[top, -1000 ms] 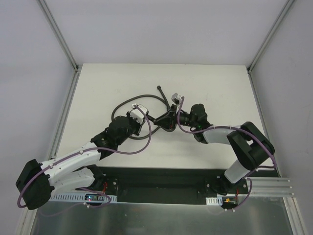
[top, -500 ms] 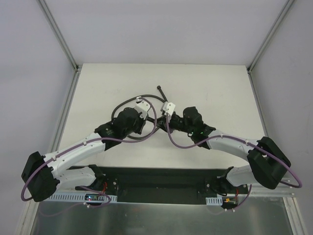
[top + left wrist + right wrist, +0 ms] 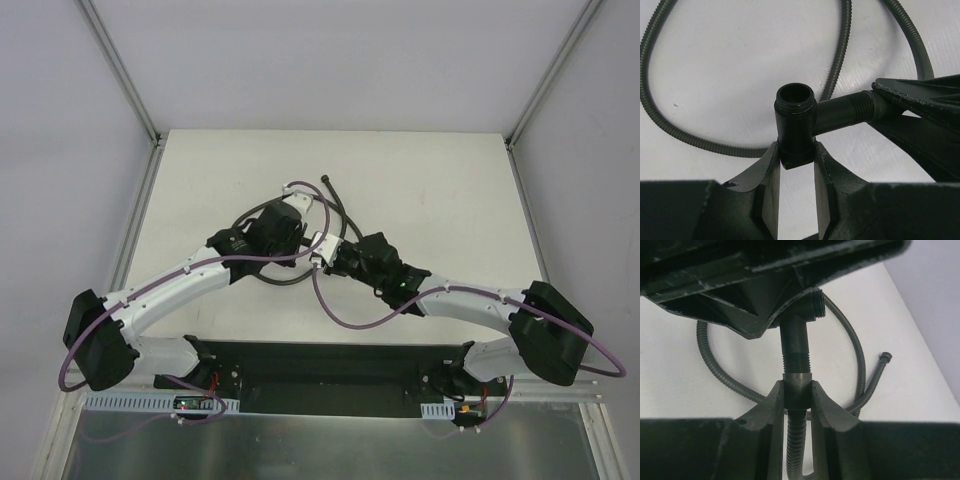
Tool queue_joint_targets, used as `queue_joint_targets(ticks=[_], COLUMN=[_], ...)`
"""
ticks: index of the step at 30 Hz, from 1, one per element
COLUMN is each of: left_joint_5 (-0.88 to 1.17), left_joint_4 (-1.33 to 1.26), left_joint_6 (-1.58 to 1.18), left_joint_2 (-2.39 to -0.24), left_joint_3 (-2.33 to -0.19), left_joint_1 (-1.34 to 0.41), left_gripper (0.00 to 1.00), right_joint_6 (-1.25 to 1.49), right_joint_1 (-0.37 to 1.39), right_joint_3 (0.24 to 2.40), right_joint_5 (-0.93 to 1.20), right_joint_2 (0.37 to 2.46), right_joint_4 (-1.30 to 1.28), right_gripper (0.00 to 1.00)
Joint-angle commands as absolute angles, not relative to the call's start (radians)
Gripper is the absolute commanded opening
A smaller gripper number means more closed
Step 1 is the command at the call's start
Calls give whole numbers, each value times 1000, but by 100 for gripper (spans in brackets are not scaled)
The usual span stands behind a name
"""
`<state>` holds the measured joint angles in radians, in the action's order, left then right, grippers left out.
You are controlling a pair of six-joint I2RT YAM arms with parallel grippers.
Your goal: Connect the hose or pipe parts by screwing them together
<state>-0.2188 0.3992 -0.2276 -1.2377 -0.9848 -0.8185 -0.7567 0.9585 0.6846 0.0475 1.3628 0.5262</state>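
In the left wrist view my left gripper (image 3: pixel 795 152) is shut on the base of a black pipe fitting (image 3: pixel 795 120) whose open threaded mouth faces up. Its threaded side arm (image 3: pixel 845 112) runs right into my right gripper's fingers (image 3: pixel 920 100). Seen from the right wrist, my right gripper (image 3: pixel 797 387) is shut on the hose end nut (image 3: pixel 797 382), which sits against that threaded arm (image 3: pixel 796 347). The dark grey hose (image 3: pixel 796 450) trails down between the fingers. From above, both grippers (image 3: pixel 298 238) (image 3: pixel 335 255) meet mid-table over the hose loop (image 3: pixel 245 215).
The hose's free end fitting (image 3: pixel 325 181) lies on the white table (image 3: pixel 450 200) behind the grippers. Purple cables (image 3: pixel 340 320) hang from both arms. Metal frame posts (image 3: pixel 135 200) line the table's sides, and a black base plate (image 3: pixel 330 365) runs along the near edge.
Both arms have stretched out over the table. Both grippers turned but stayed almost in place, and the held parts now meet end to end.
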Motion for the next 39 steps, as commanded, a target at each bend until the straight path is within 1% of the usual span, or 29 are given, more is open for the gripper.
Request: queue_joint_targets(ticks=[1, 8, 15, 20, 25, 29, 35, 39], left_joint_5=[-104, -72, -67, -37, 26, 61, 126, 147], left_joint_4=[436, 526, 595, 627, 623, 586, 364, 247], left_joint_6=[-314, -383, -361, -368, -368, -350, -253, -206], left_joint_2=[-1290, -1370, -1419, -1439, -1439, -1404, -1313, -1264], left_joint_3=[-1089, -1173, -1242, -1276, -1267, -1218, -1056, -950], left_joint_1=[-854, -854, -853, -853, -851, -853, -853, -853], left_gripper=[0, 0, 0, 0, 0, 0, 0, 0], right_joint_6=[-876, -1003, -1110, -1117, -1008, -861, -717, -625], right_joint_1=[1011, 1081, 1114, 1115, 1089, 1045, 967, 920], right_joint_3=[707, 759, 761, 756, 750, 752, 762, 744], right_joint_5=[-72, -133, -109, -103, -9, 84, 254, 321], right_joint_2=[1336, 1379, 1397, 1393, 1378, 1361, 1356, 1353], right_joint_4=[673, 627, 606, 623, 635, 640, 646, 699], right_gripper=[1, 1, 1, 1, 1, 1, 1, 1])
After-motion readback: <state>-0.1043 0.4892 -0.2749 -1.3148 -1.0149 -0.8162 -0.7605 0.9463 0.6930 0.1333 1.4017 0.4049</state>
